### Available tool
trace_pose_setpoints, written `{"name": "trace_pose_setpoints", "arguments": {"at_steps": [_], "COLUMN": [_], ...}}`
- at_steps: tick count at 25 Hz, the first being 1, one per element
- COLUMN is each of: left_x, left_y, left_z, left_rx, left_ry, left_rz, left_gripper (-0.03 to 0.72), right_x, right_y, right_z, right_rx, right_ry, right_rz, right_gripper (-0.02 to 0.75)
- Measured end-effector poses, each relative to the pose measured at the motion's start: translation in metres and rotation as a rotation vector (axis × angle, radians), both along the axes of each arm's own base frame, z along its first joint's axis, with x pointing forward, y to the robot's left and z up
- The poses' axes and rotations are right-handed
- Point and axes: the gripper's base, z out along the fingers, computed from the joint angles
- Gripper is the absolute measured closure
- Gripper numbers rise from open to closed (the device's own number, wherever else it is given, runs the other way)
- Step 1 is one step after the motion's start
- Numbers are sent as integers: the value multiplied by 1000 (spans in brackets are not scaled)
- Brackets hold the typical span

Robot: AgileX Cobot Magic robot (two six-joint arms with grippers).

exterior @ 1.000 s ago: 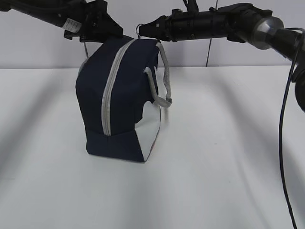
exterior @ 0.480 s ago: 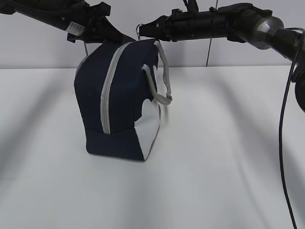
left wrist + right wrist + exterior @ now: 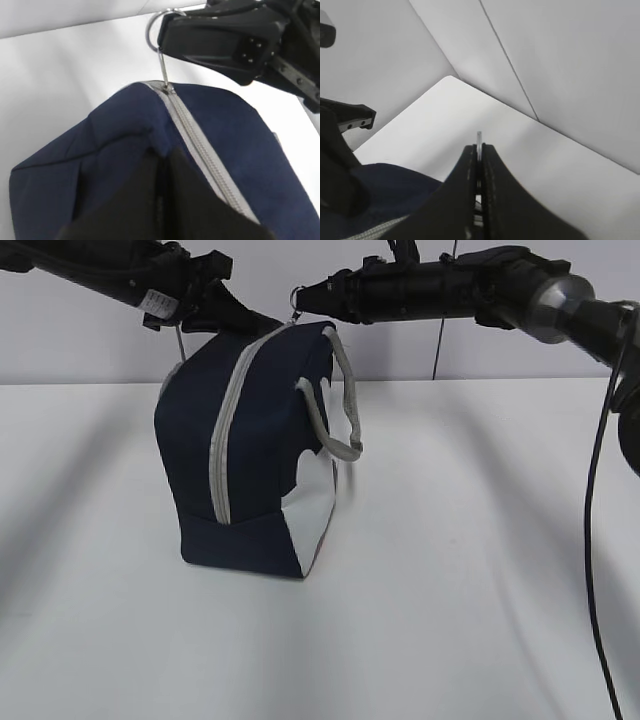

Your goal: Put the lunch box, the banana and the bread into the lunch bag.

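Since the earlier frame the left gripper [image 3: 262, 324] has pinched fabric at the lunch bag's [image 3: 250, 450] top, upper left of frame, bracing it. Right gripper [image 3: 312, 296] is clamped on the zipper ring pull [image 3: 152, 32]; zipper still closed.

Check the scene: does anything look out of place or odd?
Nothing looks spilled or damaged. The lunch bag stands upright, zipped shut; the right gripper pinches its ring pull, the left gripper pinches the bag's top. No food is visible.

We see the navy lunch bag [image 3: 245, 455] upright on the white tabletop [image 3: 450, 570], both grippers meeting at its zipped top.
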Motion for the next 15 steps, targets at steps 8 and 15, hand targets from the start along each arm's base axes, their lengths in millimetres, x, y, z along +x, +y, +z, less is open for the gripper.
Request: {"name": "trace_pose_setpoints", "arguments": {"at_steps": [8,15], "left_x": [-6,-7], "left_y": [-1,-2], "left_z": [10,12], "left_rx": [-2,-15], "left_ry": [-33,-46], "left_rz": [-55,-75], "left_gripper": [672,672], "right_x": [5,7], "right_y": [-5,-8], "right_z": [0,-3], "right_rx": [4,-28], "right_ry": [3,20], "right_rz": [-70,-102], "right_gripper": [754,754]}}
